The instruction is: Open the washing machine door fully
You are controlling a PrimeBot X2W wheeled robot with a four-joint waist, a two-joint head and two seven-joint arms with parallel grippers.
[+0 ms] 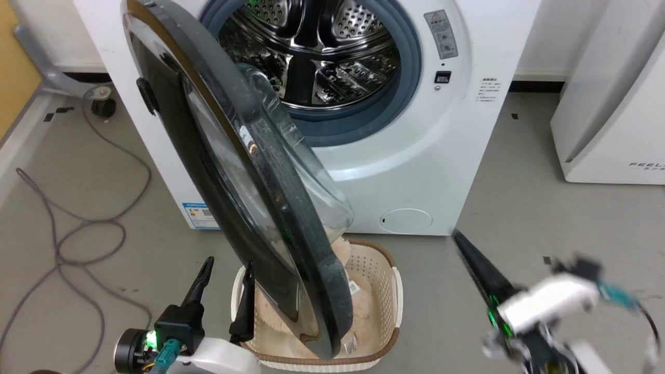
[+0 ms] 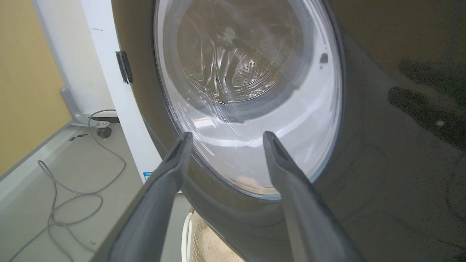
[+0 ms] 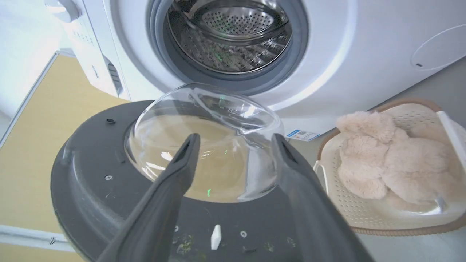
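The washing machine [image 1: 415,171] stands on the grey floor [image 1: 519,208] with its steel perforated drum [image 1: 322,57] and grey rubber gasket [image 1: 410,88] exposed. The washing machine door [image 1: 249,171] is hinged on the robot's left side of the machine and stands partly swung out, nearly edge-on to the head camera, with its clear glass bowl [image 3: 204,145] bulging toward the drum opening. The lower edge of the door hangs over a cream perforated basket [image 1: 384,270], which sits on the floor just in front of the machine and holds a fluffy beige item [image 3: 382,156]. The left tool [image 1: 229,261] is at the outer, glossy black face of the door, low down; its two fingers are spread wide apart and hold nothing. In the left wrist view the fingers [image 2: 174,160] frame the lower part of the glass window; whether they touch the door cannot be determined. The right tool [image 3: 236,135] is on the inner side of the door, its fingers likewise spread wide with nothing between them; in the head view it appears blurred at the lower right. A grey cable [image 1: 78,228] lies looped on the floor at the left. A white appliance [image 1: 613,104] stands to the right of the machine.
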